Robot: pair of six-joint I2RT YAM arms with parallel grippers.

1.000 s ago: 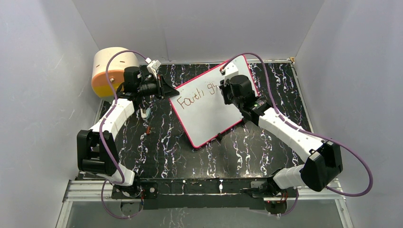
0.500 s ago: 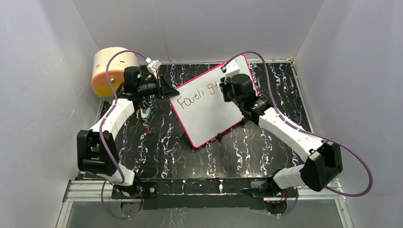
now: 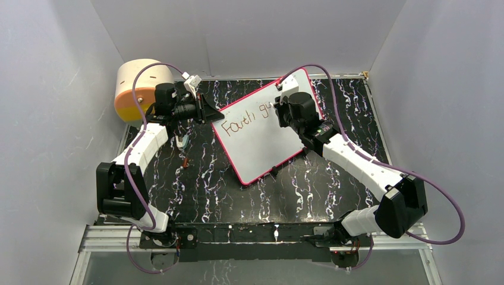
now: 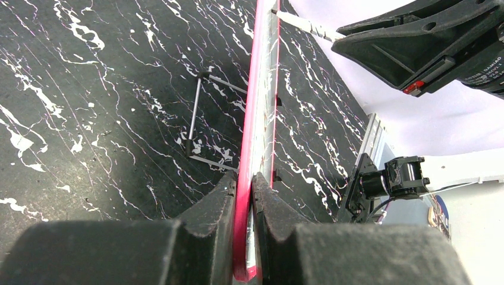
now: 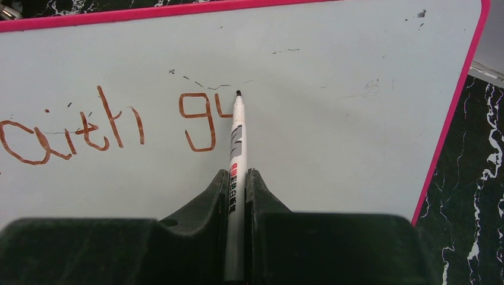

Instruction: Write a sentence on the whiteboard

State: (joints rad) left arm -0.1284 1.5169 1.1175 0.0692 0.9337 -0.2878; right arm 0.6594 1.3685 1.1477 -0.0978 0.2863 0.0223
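Note:
The whiteboard point(image 3: 261, 145), white with a pink-red frame, stands tilted on the black marbled table. My left gripper point(image 3: 209, 111) is shut on its left edge; in the left wrist view the jaws point(image 4: 245, 179) pinch the pink frame point(image 4: 260, 89). My right gripper point(image 3: 279, 110) is over the board's upper middle, shut on a white marker point(image 5: 237, 142). The marker's tip point(image 5: 238, 93) touches the board point(image 5: 345, 119) at the top of a "u". The sentence point(image 5: 113, 127) reads "Faith gu" in brownish-red strokes point(image 3: 243, 120).
A round tan-and-orange drum point(image 3: 136, 89) stands at the back left, behind the left arm. Two small items point(image 3: 183, 142) lie on the table left of the board. A thin wire stand point(image 4: 195, 116) props the board from below. Grey walls enclose the table.
The right gripper has barely moved, and the "u" after the "g" had already been started. The left gripper has kept its hold on the frame.

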